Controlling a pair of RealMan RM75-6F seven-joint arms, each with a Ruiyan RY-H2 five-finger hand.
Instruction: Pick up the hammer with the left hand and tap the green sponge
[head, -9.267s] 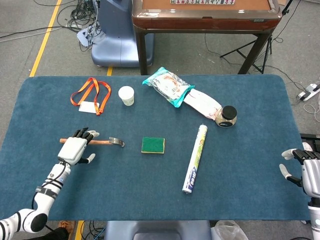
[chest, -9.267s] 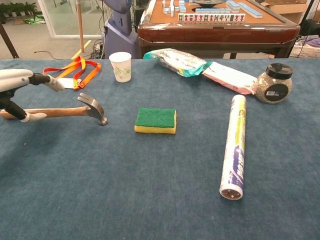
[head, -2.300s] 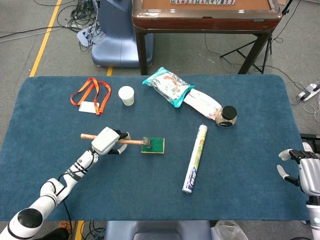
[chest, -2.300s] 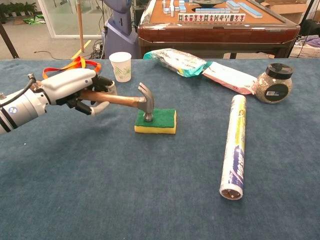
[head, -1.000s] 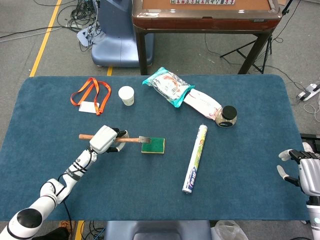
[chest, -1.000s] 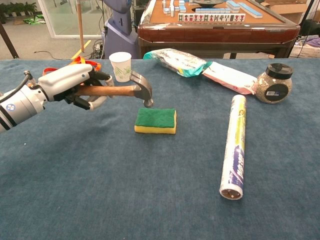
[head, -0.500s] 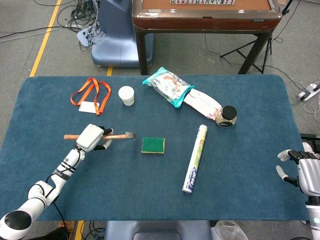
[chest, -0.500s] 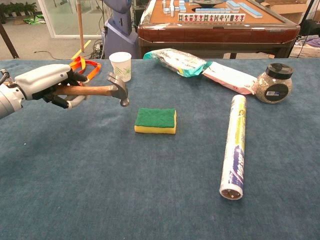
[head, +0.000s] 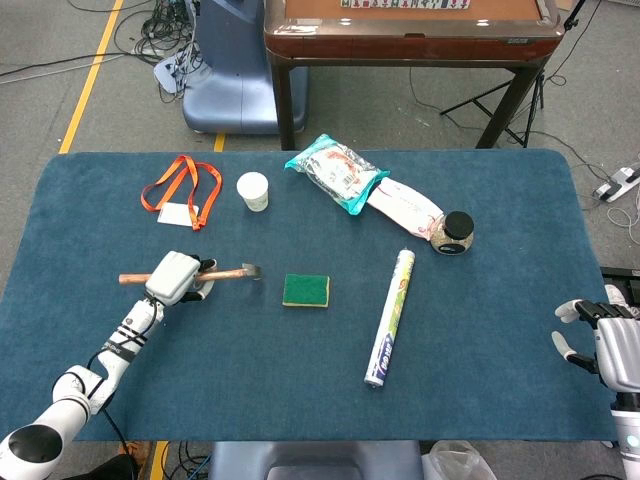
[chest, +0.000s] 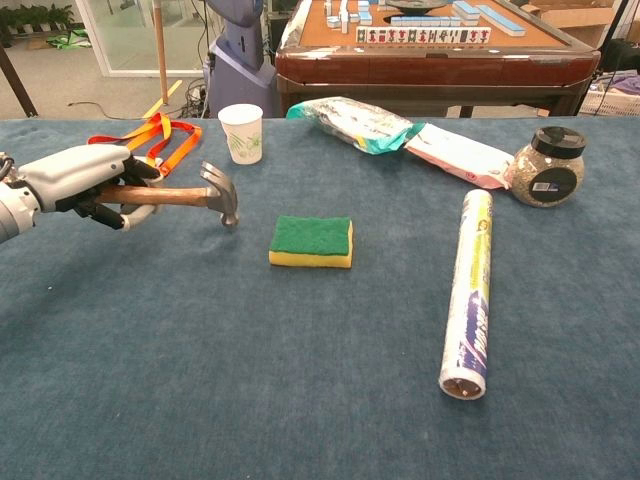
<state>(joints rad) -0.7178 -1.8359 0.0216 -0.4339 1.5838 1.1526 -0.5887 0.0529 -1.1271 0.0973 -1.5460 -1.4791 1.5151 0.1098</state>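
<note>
My left hand (chest: 75, 180) at frame left, fingers wrapped round the claw hammer (chest: 190, 194) handle, head left of the green sponge (chest: 312, 241), right hand (head: 605, 348) fingers spread at lower right

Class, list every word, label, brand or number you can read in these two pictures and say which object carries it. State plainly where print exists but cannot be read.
No text can be read for certain.
Roll: blue lettering along its side, too blurred to read.
Jar: small label, too small.
Teal snack bag: print, illegible.
White-pink packet: print, illegible.
Paper cup: faint pattern, no legible words.
Lanyard badge: too small.
</note>
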